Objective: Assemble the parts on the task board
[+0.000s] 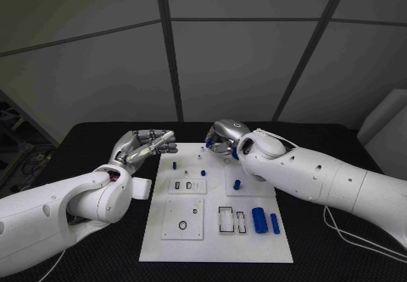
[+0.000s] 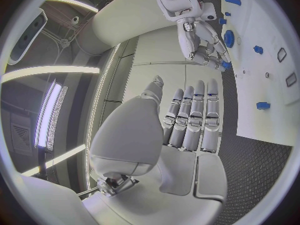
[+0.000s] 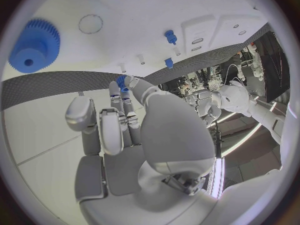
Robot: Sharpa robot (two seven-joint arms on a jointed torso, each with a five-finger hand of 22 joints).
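We judge the right robot hand (image 1: 222, 140) is carrying a small blue piece (image 3: 121, 80), pinched at its fingertips, over the far end of the white board (image 1: 216, 247); we should lower it slowly and keep it upright over its spot. The left robot hand (image 1: 146, 145) hovers beside the board, fingers straight and together, holding nothing. A blue gear (image 3: 35, 46) lies behind the right fingertips

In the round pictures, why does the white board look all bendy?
Left wrist view: the fisheye lens curves the task board edge, and bright ceiling strips glare. Right wrist view: the board arches, and a blue gear on it looks oversized. Head view: the board edges stay straight.
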